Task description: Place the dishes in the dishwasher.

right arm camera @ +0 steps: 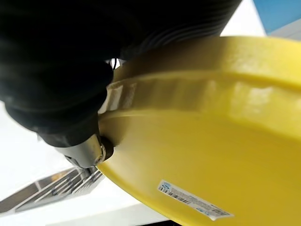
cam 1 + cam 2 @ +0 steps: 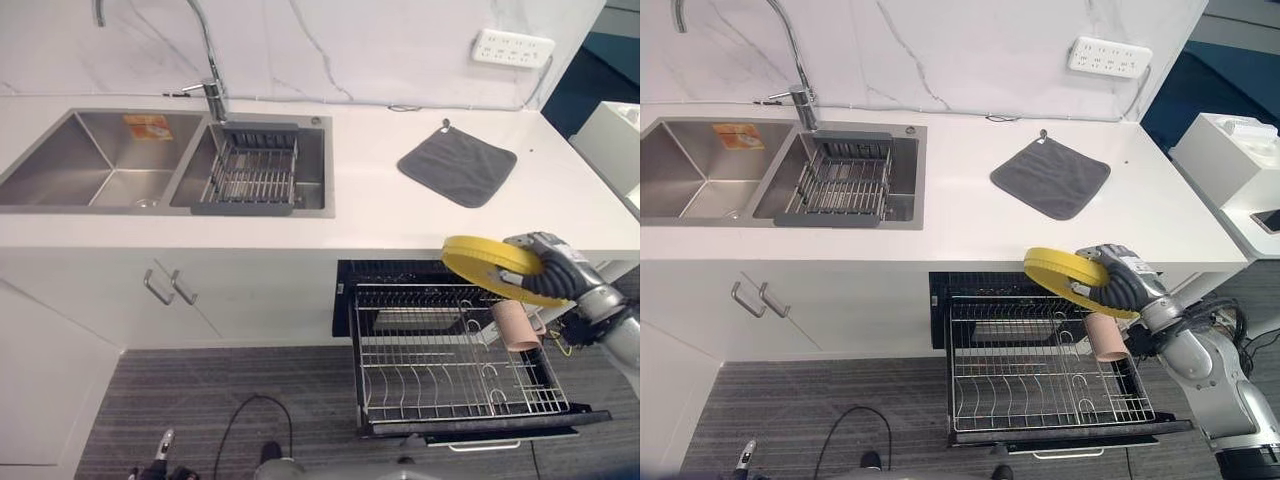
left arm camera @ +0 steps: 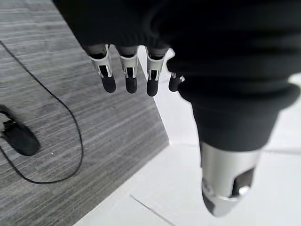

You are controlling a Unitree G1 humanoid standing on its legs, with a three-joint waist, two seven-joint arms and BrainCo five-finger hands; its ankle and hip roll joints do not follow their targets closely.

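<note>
Nearest the robot, the pulled-out dishwasher rack stands open below the counter edge; its front lip is fully in view in the head views. A pink cup lies on its side at the rack's right edge, its mouth turned toward the front, and how it sits among the wires is hard to make out.

Just above the rack's back right corner, the right hand holds a yellow plate, tilted, with its rim toward the counter. Its fingers curl over the plate's rim in a firm grip. In the right wrist view the plate's underside lies close before the camera, the thumb tip pressed to it; a small white barcode sticker is stuck there, its print too small to read. Most of the hand is hidden behind its dark cover.

The left hand hangs over the grey floor beside the white cabinet, fingers relaxed and straight, holding nothing.

Farther back, a grey cloth lies flat on the white counter. To the left is a double sink, cut off at the frame edge, with a drying rack in its right basin and an orange label on the left basin's wall, its writing illegible. A white power strip sits on the marble wall.
</note>
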